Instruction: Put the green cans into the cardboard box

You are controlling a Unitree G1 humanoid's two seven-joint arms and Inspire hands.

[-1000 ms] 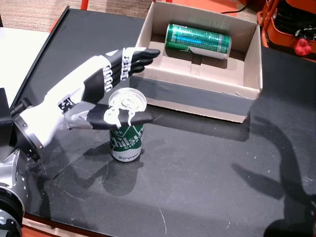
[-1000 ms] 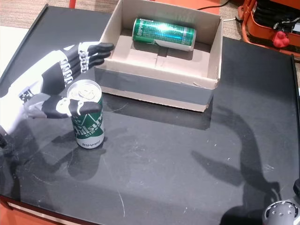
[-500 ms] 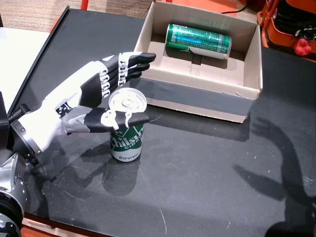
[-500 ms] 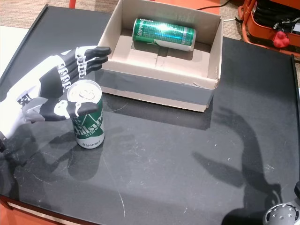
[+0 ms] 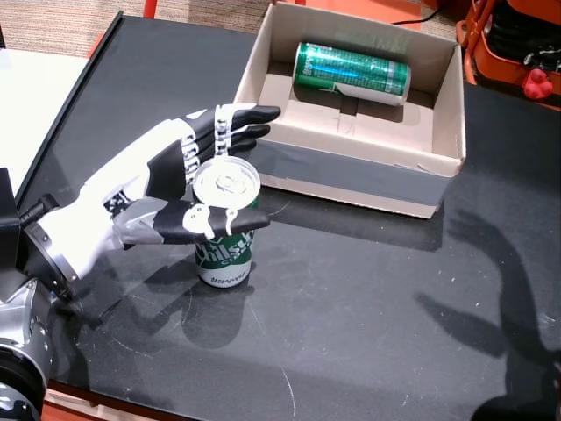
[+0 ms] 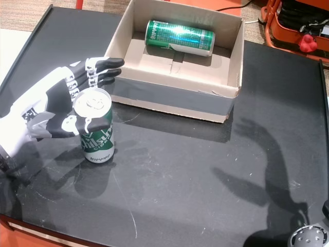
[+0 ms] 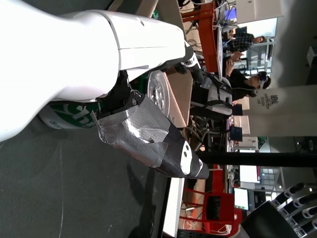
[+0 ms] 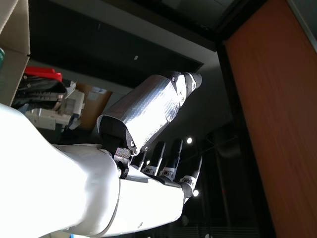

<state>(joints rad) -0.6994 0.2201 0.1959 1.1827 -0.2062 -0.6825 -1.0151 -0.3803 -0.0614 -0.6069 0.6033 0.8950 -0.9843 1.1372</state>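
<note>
The robot's left hand brackets an upright can on the black table, thumb laid across the near side below the rim and the four fingers stretched out straight past the far side, towards the box. The hand is spread and has not closed; whether the thumb already touches the can cannot be told from either head view. A second can lies on its side at the back of the box, so one of the two is home and the other stands just in front of the box's near left corner. The step in hand looks like the reach-and-grasp on the standing can. What the next move seems to call for: curl the fingers round the far side to meet the thumb, take a firm hold, lift clear of the near wall, carry the can over it and set it down in the free floor beside the first. The right hand, seen by both wrist cameras, is raised off the table with fingers extended and apart, holding nothing.
</note>
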